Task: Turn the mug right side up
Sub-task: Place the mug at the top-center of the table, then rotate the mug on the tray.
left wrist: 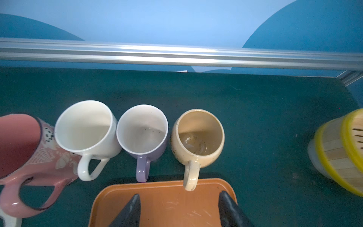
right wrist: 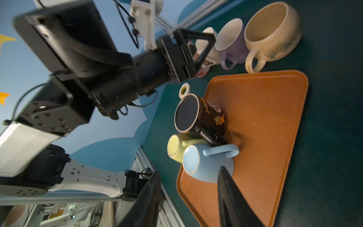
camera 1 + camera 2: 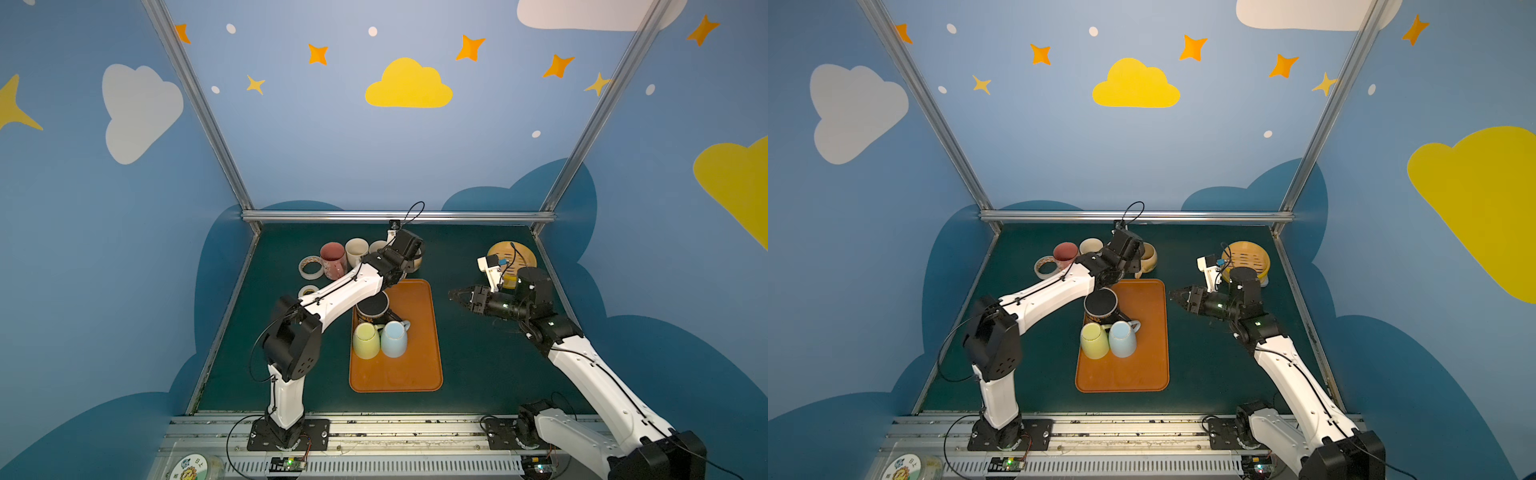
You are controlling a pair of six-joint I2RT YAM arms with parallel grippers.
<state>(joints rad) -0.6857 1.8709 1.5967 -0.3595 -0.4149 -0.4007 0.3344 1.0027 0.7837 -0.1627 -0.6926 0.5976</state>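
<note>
While three mugs sit rim-down on the orange tray [image 3: 415,365], mid-bench [image 3: 478,365], none is gripped: black mug [image 3: 372,306] at the far end, w/ yellow-green mug [image 3: 365,340] & light blue mug [image 3: 393,338] touching side by side in front of it. Which one is next can't be told.

Just beyond the tray's far rim, four upright mugs stand in a row w/ handles toward the tray, prob. the finished ones: pink mug [image 1: 23,145], white mug [image 1: 86,127], lilac mug [image 1: 143,131], beige mug [image 1: 198,135]. All four are empty; the beige interior looks stained.

L pincer [image 1: 179,194] hovers over the tray's bare far end, jaws apart, holding nothing. R pincer [image 3: 454,296] hangs right of the tray, above the bench, jaws also apart & empty. It is aimed at the inverted cluster, likely readying a pick.
</note>
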